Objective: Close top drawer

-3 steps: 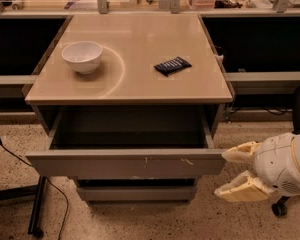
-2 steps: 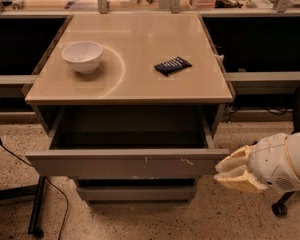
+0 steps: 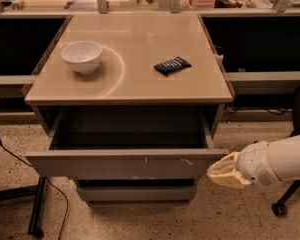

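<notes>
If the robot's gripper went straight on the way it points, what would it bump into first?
The gripper is low down, just right of the open top drawer, and it points left. It would probably bump the right end of that drawer's grey front first. How near it is, I can't tell for sure.

One pale gripper (image 3: 213,172) sits just beside the right end of the one open top drawer (image 3: 115,164). Beyond the gripper and to its left, one cabinet top (image 3: 140,84) carries one white bowl (image 3: 82,57) and one dark snack packet (image 3: 172,65). Lower left of the gripper is one lower drawer front (image 3: 135,193). To its right is one chair caster (image 3: 279,209).
</notes>
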You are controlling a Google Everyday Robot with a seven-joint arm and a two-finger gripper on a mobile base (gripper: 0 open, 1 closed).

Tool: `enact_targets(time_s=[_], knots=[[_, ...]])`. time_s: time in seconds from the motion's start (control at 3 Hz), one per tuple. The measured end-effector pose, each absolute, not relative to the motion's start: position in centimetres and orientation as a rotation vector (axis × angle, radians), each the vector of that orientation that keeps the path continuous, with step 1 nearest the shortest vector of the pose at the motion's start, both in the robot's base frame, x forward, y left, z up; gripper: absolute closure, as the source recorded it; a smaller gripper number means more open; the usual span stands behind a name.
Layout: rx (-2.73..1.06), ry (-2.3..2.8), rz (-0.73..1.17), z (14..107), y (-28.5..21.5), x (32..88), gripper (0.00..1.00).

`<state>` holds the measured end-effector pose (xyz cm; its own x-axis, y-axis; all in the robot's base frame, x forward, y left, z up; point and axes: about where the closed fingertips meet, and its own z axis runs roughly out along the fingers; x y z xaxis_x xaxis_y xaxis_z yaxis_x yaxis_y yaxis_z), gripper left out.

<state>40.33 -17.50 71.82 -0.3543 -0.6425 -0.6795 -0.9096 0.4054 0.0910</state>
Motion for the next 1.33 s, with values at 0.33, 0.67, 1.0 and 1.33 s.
enact_targets(time_s=[0.33,0.67,1.0,1.33], knots=[[-1.243,2.062,0.695,68.8,-16.9,42.6,1.0],[-1.206,1.994,0.708,67.3,-15.6,45.9,1.0],[-1.187,1.958,0.689,67.0,-14.6,48.0,1.0],[-1.177,1.926,0.641,67.3,-13.3,50.8,1.0]])
